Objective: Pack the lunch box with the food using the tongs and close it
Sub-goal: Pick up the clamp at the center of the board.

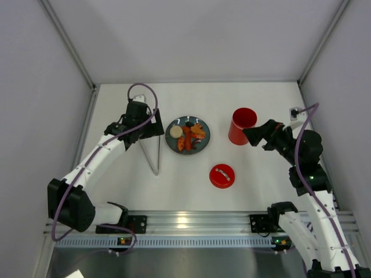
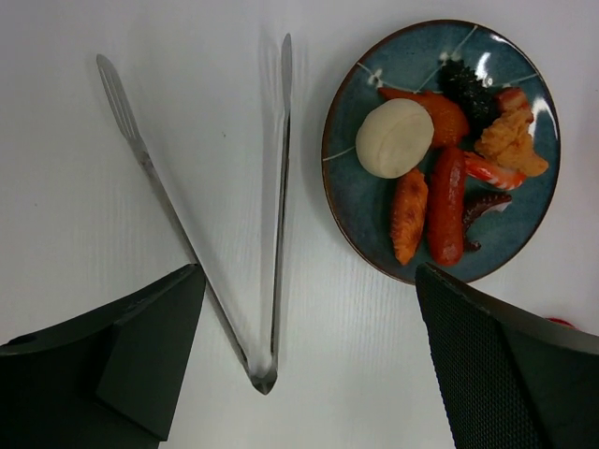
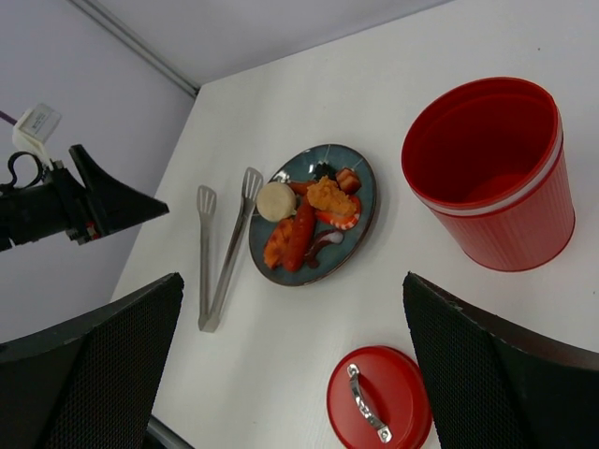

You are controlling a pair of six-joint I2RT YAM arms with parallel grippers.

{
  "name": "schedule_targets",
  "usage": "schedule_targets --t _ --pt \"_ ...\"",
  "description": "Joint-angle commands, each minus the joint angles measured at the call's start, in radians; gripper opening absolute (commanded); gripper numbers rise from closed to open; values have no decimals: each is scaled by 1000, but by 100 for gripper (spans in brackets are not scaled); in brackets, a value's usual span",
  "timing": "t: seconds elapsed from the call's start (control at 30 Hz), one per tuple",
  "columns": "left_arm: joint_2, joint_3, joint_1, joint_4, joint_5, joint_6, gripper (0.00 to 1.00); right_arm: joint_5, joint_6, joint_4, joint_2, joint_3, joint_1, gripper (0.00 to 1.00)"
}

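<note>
Our left gripper (image 2: 307, 276), spread wide, hangs over the tongs (image 2: 280, 187) on the desk (image 2: 56, 187) beside the food (image 2: 447, 201) — the right gripper (image 3: 292, 281), likewise spread, waits by the lunch box (image 3: 496, 187) (lid (image 3: 379, 402) off) — so we should straddle both arms near the hinge.

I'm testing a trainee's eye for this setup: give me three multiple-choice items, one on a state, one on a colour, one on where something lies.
1. The lunch box is: A closed; B open and upright; C tipped over.
2. What colour is the lid? A blue; B white; C red.
3. Where do the tongs lie? A on the table beside the plate; B in the lunch box; C on the lid.

Key: 1 B, its mouth is bare and the lid lies apart on the table. 2 C, it matches the lunch box. 3 A, both arms lie flat next to the plate without touching it.
</note>
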Motion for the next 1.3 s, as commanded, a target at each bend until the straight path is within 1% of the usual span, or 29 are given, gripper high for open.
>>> schedule_targets --t 0.0,0.07,0.27,0.43,0.57,0.73,0.83,1.03,1.17,1.27 --pt "23 22 0 -10 -60 -99 99 -9 -12 -36 1 31 -8 99" --pt "29 7 0 -22 -106 -113 99 -10 -18 -49 -2 37 -10 99" --pt "-10 -145 0 27 -140 -180 99 -12 -34 -69 0 44 -10 99" --pt "-18 -243 -1 75 -125 -210 99 -21 -31 -69 7 49 -10 100" --pt "-20 -298 -14 131 -88 -196 99 -21 -32 -69 15 52 -10 99" --pt "17 -318 -35 161 -106 -184 99 -29 -32 -64 24 52 -10 99" --pt "31 -349 -38 206 -91 -176 99 -29 -32 -63 24 47 -8 99" --pt "83 -375 -40 269 -114 -144 99 -35 -29 -63 21 41 -8 99" --pt "95 -401 -41 355 -129 -113 99 -35 -27 -63 7 37 -10 99" --pt "115 -401 -40 377 -136 -101 99 -33 -29 -64 0 34 -10 99"
